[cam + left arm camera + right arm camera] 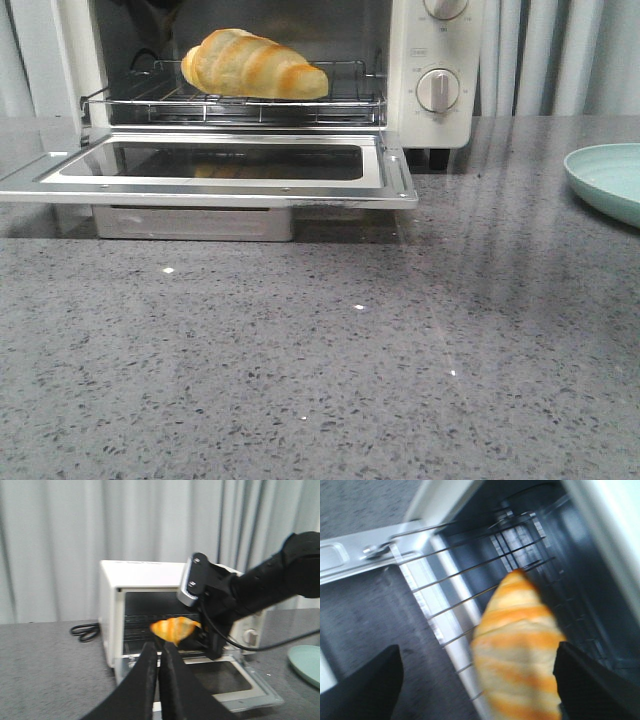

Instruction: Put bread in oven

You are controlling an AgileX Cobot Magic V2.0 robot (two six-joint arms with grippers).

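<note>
The bread (254, 65), a golden croissant-shaped roll, lies on the wire rack (140, 103) inside the cream-white oven (440, 60). The oven's glass door (215, 165) is dropped open. Part of my right gripper shows in the front view. In the left wrist view my left gripper (159, 647) is shut and empty, well back from the oven (112, 605), and the black right arm (250, 592) reaches to the oven mouth beside the bread (174, 628). In the right wrist view my right gripper (480, 690) is open, its fingers wide apart around the bread (517, 645) over the rack (470, 570).
A pale green plate (612, 180) sits at the right edge of the grey speckled counter (320, 370). A black cable (85, 630) lies coiled on the counter beside the oven. Grey curtains hang behind.
</note>
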